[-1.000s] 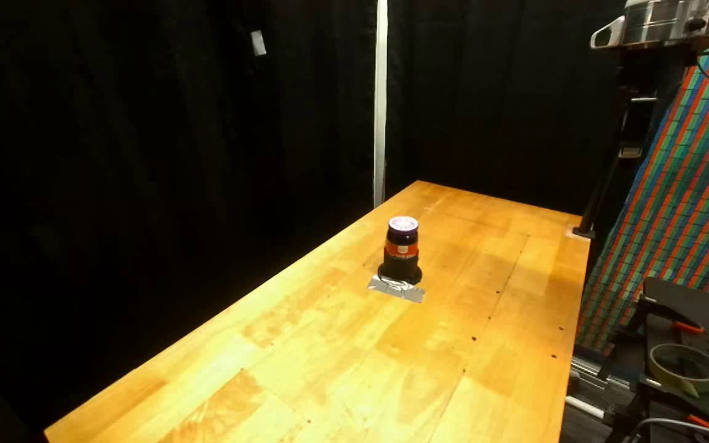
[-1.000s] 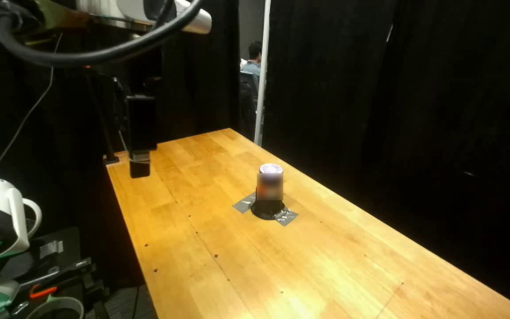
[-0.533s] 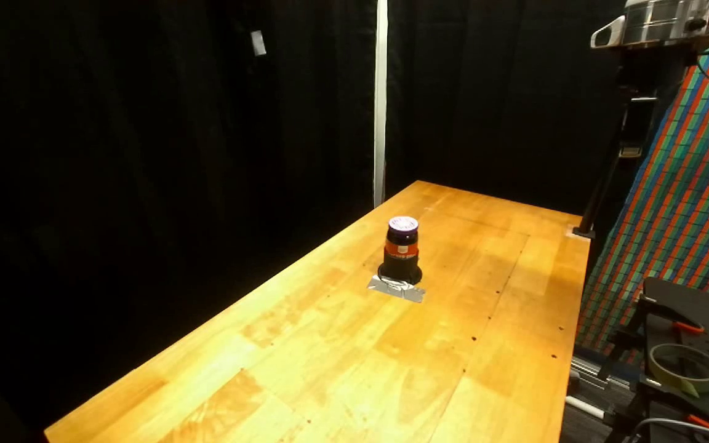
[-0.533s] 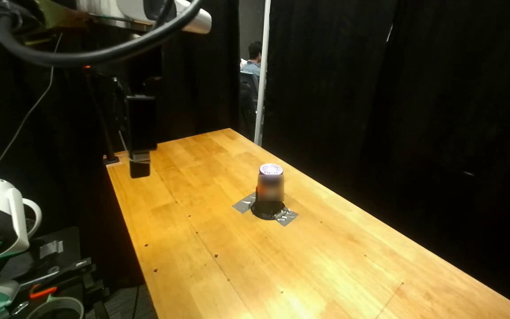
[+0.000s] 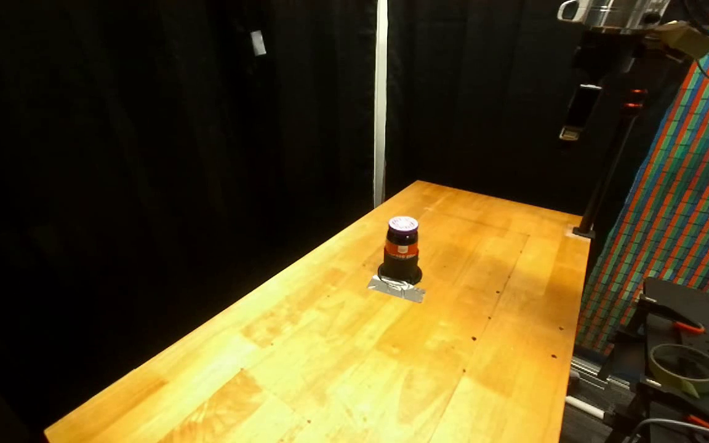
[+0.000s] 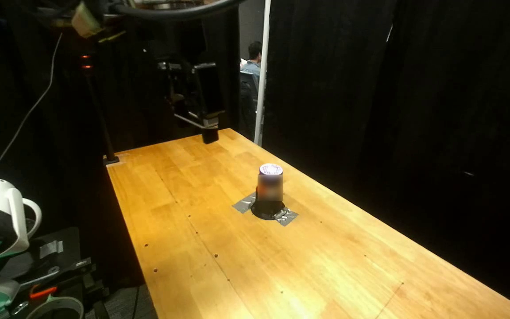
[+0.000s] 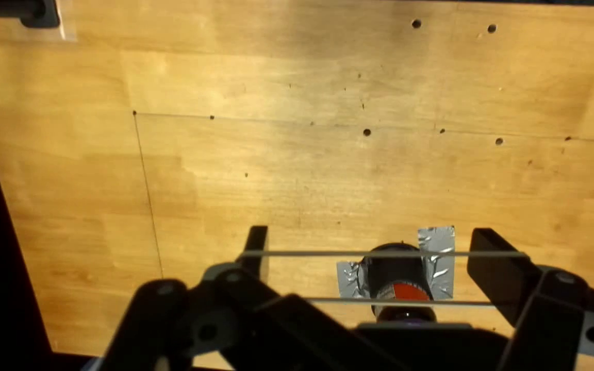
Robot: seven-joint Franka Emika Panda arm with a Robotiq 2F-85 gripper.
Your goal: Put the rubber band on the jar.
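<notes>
Over the wooden table (image 5: 330, 357), well apart from the red-labelled jar (image 5: 402, 247) upright over a taped black base (image 5: 400, 272), gripper (image 7: 370, 241) spread wide, rubber band (image 7: 317, 253) stretched around fingers (image 7: 500, 270); off-centre descent could snag the lid (image 5: 403, 224) and pop the band loose

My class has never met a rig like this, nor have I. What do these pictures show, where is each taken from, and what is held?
The machine is a single robot arm, seen at the top of both exterior views. Two cameras standing outside it give those views, each looking over the wooden table from a different place. The wrist view comes from a camera on the arm, looking down past the end effector. Its two fingers are spread apart, with a rubber band stretched around them; nothing else appears to be held. On the table, the jar stands upright with a black base at its foot, stuck down by silver tape.
</notes>
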